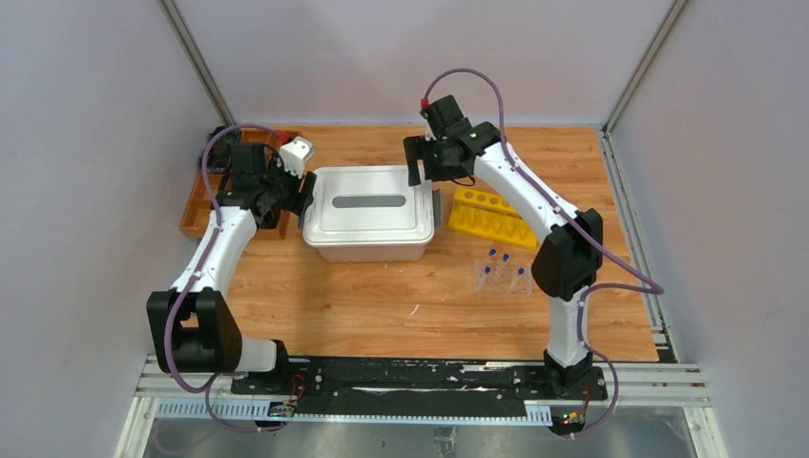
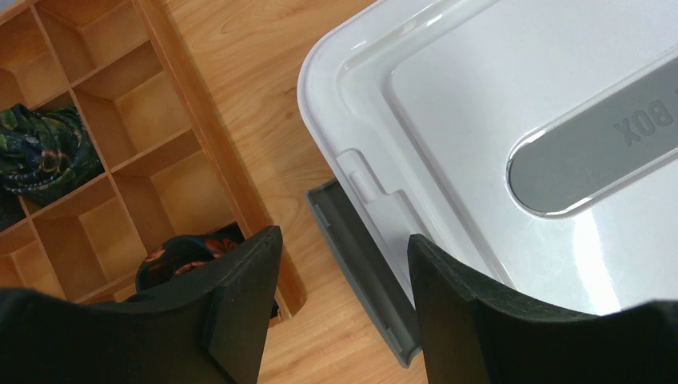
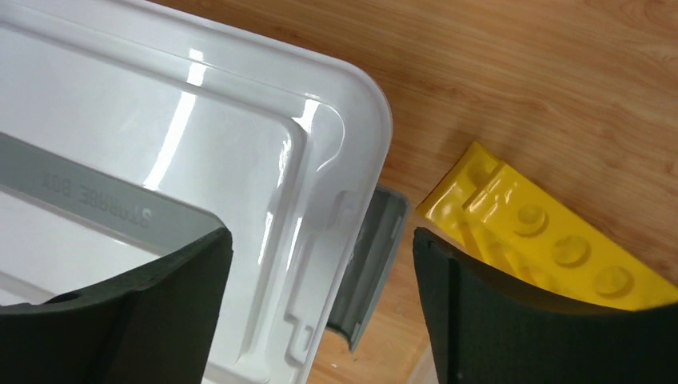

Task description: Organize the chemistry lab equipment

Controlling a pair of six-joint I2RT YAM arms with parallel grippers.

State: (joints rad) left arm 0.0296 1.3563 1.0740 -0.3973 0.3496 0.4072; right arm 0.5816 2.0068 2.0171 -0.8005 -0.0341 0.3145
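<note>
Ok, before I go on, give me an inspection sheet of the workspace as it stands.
Surface: wooden tabletop; white storage box in the middle, lid on.
Job's things: yellow holed rack right of the box; clear vial tray with blue-capped vials in front of it.
Clutter: brown compartment tray at left rear, dark patterned cloth inside.
Grippers: left gripper open at the box's left gray latch; right gripper open at the right gray latch.
Cables: purple cables looped along both arms.
Surroundings: pale walls on three sides; metal rail at near edge.
</note>
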